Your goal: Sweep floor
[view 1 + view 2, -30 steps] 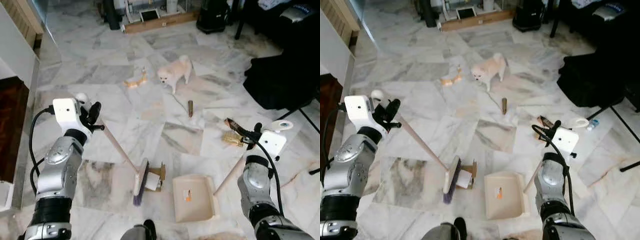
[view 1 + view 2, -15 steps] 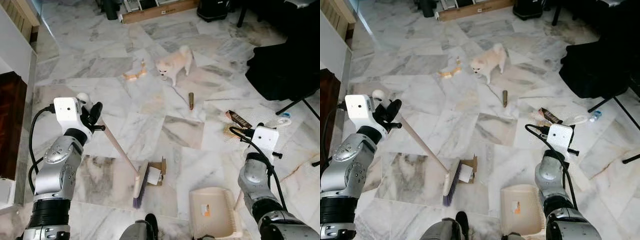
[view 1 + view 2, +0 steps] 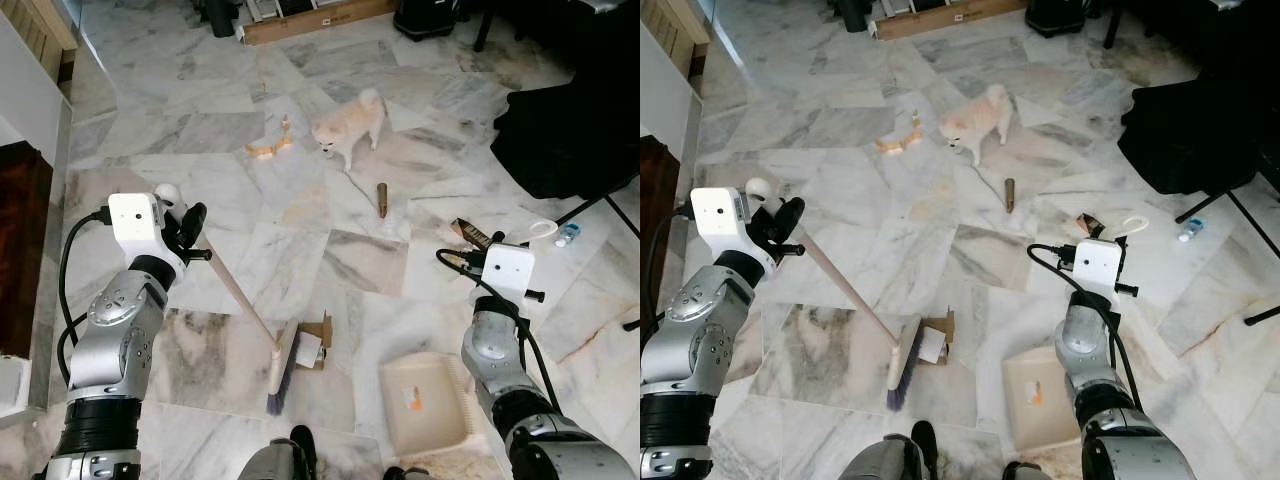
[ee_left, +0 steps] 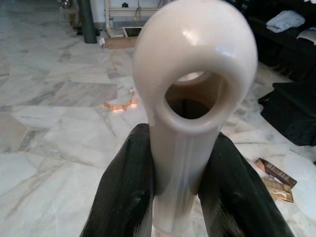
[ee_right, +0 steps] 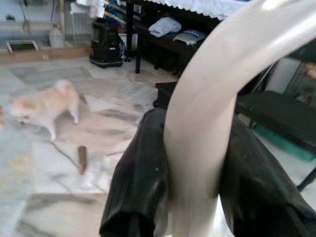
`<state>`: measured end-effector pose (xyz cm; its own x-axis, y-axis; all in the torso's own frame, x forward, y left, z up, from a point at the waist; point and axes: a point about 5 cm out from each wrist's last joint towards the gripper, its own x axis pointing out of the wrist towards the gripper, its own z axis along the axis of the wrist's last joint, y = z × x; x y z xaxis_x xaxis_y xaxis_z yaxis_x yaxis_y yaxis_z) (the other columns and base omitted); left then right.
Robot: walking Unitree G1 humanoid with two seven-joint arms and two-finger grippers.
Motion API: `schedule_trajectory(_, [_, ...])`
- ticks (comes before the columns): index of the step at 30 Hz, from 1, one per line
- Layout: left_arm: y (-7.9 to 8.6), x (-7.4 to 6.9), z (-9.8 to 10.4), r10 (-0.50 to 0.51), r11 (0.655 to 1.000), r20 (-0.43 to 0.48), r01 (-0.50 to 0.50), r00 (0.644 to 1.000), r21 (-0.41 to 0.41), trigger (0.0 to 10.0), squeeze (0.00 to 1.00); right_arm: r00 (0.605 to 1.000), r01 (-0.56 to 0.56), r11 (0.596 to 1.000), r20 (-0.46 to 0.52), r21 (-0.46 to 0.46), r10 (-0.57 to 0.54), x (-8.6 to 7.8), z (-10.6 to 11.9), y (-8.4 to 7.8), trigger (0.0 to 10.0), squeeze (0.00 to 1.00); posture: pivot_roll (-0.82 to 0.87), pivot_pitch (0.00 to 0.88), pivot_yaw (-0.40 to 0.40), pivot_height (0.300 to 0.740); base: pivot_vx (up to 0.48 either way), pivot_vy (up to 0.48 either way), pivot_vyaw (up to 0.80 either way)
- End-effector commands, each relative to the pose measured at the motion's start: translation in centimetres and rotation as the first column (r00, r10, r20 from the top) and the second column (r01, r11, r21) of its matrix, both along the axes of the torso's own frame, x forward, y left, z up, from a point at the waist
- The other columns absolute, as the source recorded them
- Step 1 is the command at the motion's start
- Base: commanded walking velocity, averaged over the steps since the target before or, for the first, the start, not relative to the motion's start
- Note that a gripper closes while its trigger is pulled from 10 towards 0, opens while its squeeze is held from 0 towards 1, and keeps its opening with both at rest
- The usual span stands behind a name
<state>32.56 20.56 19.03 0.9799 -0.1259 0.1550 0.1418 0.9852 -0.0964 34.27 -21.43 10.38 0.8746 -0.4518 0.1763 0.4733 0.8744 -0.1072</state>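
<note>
My left gripper point(image 4: 180, 197) is clamped on the top of the broom handle point(image 3: 232, 288), which slants down and to the right to the brush head point(image 3: 281, 367) on the marble floor point(image 3: 360, 260). A crumpled piece of cardboard point(image 3: 313, 345) lies touching the bristles on their right side. Further right, well apart from it, sits the dustpan point(image 3: 421, 400); my right gripper point(image 5: 192, 197) is closed around its handle. So I judge the sweep must run rightward, across the brush's long axis, toward the pan's open edge.

dustpan point(image 3: 425, 403) handle hidden behind right arm, dog point(image 5: 42, 107) blurred
</note>
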Motion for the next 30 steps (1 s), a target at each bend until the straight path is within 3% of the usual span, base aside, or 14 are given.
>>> schedule_trajectory(1, [0.1, -0.1, 1.0, 0.002, 1.0, 0.042, -0.002, 0.999, -0.006, 10.0, 0.0, 1.0, 0.004, 0.997, 0.01, 0.082, -0.005, 0.2, 0.1, 0.0, 10.0, 0.0, 0.2, 0.222, 0.09, 0.74, 0.0, 0.0, 0.0])
schedule_trajectory(2, [0.1, -0.2, 1.0, 0.002, 1.0, 0.042, -0.002, 0.999, -0.007, 10.0, 0.0, 1.0, 0.006, 0.994, 0.021, 0.109, -0.008, 0.3, 0.3, -0.1, 10.0, 0.0, 0.2, 0.222, 0.09, 0.74, 0.0, 0.0, 0.0])
schedule_trajectory(4, [0.1, -0.2, 1.1, 0.003, 1.0, 0.043, -0.002, 0.999, -0.009, 10.0, 0.0, 0.994, -0.063, 0.997, 0.095, 0.05, 0.058, 0.4, 1.3, 0.2, 10.0, 0.0, 0.2, 0.225, 0.09, 0.74, 0.0, 0.0, 0.0])
schedule_trajectory(9, [0.0, -0.2, 1.1, 0.001, 1.0, 0.045, 0.0, 0.999, -0.014, 10.0, 0.0, 0.981, -0.139, 0.989, 0.144, 0.055, 0.13, 0.3, 1.7, 0.4, 10.0, 0.0, 0.2, 0.227, 0.09, 0.74, 0.0, 0.0, 0.0])
schedule_trajectory(21, [-0.2, -0.7, 1.2, -0.013, 1.0, 0.049, 0.015, 0.999, -0.025, 10.0, 0.0, 0.971, -0.16, 0.986, 0.183, 0.036, 0.151, -0.2, 1.6, 0.2, 10.0, 0.0, 0.22, 0.247, 0.098, 0.74, 0.0, 0.0, 0.0])
schedule_trajectory(30, [-0.3, -1.5, 1.7, -0.031, 0.999, 0.043, 0.032, 0.999, -0.021, 10.0, 0.0, 0.974, -0.17, 0.985, 0.15, -0.002, 0.169, -1.1, 0.4, -0.2, 10.0, 0.0, 0.26, 0.282, 0.117, 0.74, 0.0, 0.0, 0.0])
